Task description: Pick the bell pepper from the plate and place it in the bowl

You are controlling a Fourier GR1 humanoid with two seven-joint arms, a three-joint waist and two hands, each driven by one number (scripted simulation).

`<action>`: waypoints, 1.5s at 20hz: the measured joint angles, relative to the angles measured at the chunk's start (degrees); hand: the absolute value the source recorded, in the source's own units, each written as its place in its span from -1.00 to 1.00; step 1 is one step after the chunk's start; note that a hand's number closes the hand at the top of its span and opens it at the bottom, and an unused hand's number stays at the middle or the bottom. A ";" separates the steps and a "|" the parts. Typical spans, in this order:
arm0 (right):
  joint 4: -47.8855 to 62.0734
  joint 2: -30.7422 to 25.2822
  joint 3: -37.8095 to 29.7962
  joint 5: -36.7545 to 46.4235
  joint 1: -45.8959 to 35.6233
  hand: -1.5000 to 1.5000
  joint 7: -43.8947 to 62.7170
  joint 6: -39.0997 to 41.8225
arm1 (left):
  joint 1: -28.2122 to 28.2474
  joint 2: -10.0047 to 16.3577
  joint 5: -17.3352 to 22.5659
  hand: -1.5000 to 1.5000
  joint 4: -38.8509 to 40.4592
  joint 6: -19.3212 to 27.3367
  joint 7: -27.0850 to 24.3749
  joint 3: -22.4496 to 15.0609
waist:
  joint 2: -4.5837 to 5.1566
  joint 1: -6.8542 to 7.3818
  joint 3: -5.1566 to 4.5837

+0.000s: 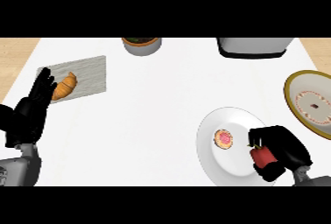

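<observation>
A red bell pepper [261,156] sits at the right part of the white plate [220,164], with my right hand [287,148] curled round it; fingers and thumb hide part of it. A small round pastry [223,139] lies on the plate to the left of the pepper. The bowl [310,103], gold-rimmed with a patterned inside, is at the right edge, beyond the plate. My left hand [33,105] rests open at the left edge, fingers up.
A croissant [65,85] lies on a grey board [87,74] right by the left hand. A potted plant [141,45] and a grey appliance [253,46] stand along the back edge. White counter stretches between board and plate.
</observation>
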 measured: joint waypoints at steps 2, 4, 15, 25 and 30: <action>-4.55 -2.68 -1.61 -0.59 2.34 1.00 -2.34 -1.13 | 1.22 -0.58 -0.59 0.00 -0.71 0.42 -0.29 -0.47 | -0.07 -0.28 0.01; -9.75 -4.67 -4.20 -1.85 4.28 1.00 -3.08 -2.01 | 2.16 -0.27 -0.25 0.00 -1.33 -0.06 -0.26 -0.13 | -0.16 -0.60 0.01; -25.98 -8.67 -28.03 -21.10 6.02 1.00 -2.42 -0.81 | 2.02 -0.13 -0.11 0.00 -2.82 0.04 1.27 0.60 | -0.15 -0.88 0.01; -9.12 -11.11 -36.66 -28.08 -5.02 1.00 -6.15 4.10 | 0.93 -1.40 -1.30 0.00 -1.05 -0.32 -0.45 0.05 | 0.22 0.50 0.04; 7.00 -11.85 -36.32 -26.63 -12.58 1.00 -13.01 2.44 | 1.06 -1.19 -1.14 0.00 -1.08 -1.36 -0.78 0.23 | 0.34 1.00 0.06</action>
